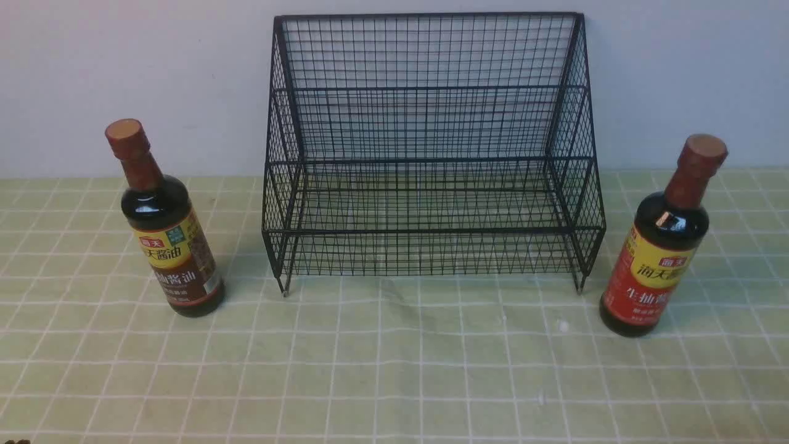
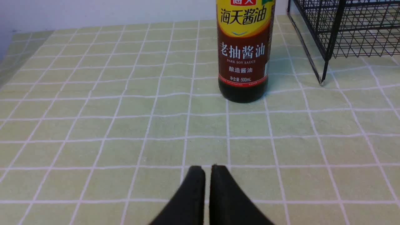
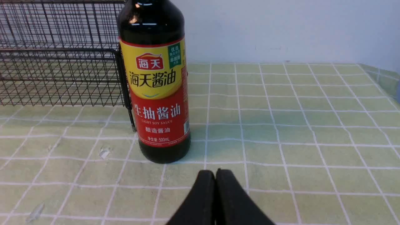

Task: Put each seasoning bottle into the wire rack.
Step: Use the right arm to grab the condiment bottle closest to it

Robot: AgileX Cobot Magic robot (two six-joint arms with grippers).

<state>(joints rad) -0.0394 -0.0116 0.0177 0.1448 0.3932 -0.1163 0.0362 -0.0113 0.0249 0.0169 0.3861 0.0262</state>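
Both seasoning bottles stand upright on the checked cloth, outside the wire rack. The brown-label bottle is well to the rack's left and the red-label bottle is just off its right side. Both rack tiers are bare. We judge these to be full glass bottles: heavy for their width, rigid, smooth, and likely to slip in the pads or break if dropped. They are tall and narrow, so a nudge near the cap could tip them. We would take each one around the straight labelled body, at about mid-height or slightly above. There the paper gives some friction and the weight hangs close to the grip. We would avoid the tapering neck. The left gripper sits low over the cloth on the near side of the brown-label bottle, pointing towards it but clear of it, fingers pressed together and holding nothing. The right gripper mirrors this in front of the red-label bottle, near it but not touching, and is likewise closed and empty. Both would have to spread wide before reaching in.
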